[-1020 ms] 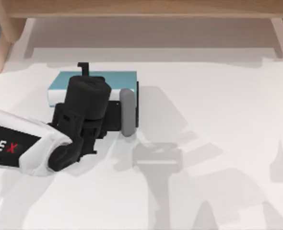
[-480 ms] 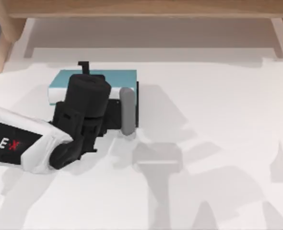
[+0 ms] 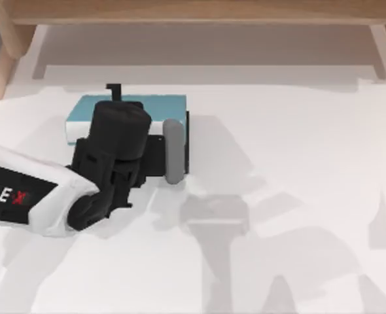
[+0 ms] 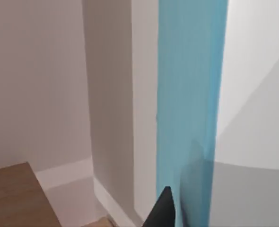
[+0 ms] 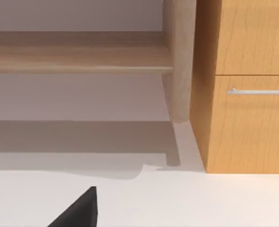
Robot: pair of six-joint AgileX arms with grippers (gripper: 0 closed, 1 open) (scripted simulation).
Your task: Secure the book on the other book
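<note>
Right now my left gripper (image 3: 114,91) hangs over the stacked books at the surface's (image 3: 298,163) left side. Its wrist and camera housing cover most of the stack, and I cannot tell how far apart its fingers stand. The book (image 3: 160,104) lies flat on the other book (image 3: 187,147), whose black edge peeks out along the right. My left wrist view catches the book's blue cover (image 4: 191,94) close up. My right arm stays parked, facing a wooden cabinet (image 5: 248,85).
</note>
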